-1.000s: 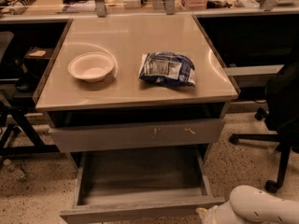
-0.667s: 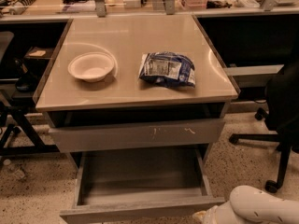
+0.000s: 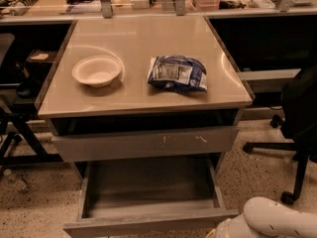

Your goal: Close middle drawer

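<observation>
The middle drawer [image 3: 148, 225] stands pulled far out at the bottom of the view, its long shallow grey tray [image 3: 148, 185] open and bare. Its plain flat front runs along the bottom edge. Above it is the taller grey drawer front with pale scratch marks [image 3: 143, 143], pulled out a little. My white arm [image 3: 277, 221] comes in at the bottom right corner. My gripper [image 3: 218, 230] is at the right end of the middle drawer's front, mostly cut off by the frame edge.
A white bowl [image 3: 97, 71] and a blue snack bag [image 3: 178, 73] lie on the cabinet's beige top [image 3: 138, 38]. A black office chair [image 3: 297, 123] stands to the right. Black frame legs [image 3: 15, 138] stand to the left. A cluttered counter runs behind.
</observation>
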### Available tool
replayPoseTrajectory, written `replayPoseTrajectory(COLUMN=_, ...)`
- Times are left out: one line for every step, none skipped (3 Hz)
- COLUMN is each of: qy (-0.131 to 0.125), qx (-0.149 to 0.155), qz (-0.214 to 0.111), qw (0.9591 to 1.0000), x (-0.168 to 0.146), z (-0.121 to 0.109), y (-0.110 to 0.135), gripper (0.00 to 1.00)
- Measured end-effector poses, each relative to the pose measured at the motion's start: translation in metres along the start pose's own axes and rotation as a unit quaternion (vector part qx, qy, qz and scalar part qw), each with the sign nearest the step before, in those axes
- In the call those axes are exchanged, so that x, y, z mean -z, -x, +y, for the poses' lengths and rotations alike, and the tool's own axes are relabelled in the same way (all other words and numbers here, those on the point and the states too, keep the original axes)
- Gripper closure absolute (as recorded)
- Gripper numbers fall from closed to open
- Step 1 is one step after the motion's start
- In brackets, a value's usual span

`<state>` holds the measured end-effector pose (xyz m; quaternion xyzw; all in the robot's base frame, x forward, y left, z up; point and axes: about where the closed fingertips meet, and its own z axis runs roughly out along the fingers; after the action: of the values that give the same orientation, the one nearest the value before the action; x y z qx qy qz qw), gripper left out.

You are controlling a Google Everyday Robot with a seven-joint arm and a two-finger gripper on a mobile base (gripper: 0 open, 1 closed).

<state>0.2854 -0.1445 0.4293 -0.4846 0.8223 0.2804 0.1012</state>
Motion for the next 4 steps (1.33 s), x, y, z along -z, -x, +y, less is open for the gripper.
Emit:
replayPoseTrajectory(qy=0.000, qx=0.000, qz=0.000, qw=1.0000, x=0.000, z=0.000, y=0.000, gripper=0.89)
replayPoseTrajectory(qy=-0.009, qx=0.019, qz=-0.007, qw=0.9998, x=0.005, z=-0.012, y=0.012, gripper=1.00)
replayPoseTrajectory(qy=-0.030, qx=0.048, qz=-0.023, qw=0.9981, x=0.007, z=-0.027, y=0.026, gripper=1.00)
replayPoseTrajectory(qy=-0.042, qx=0.067, qz=-0.031, qw=0.9964, x=0.004, z=-0.037, y=0.035, gripper=1.00)
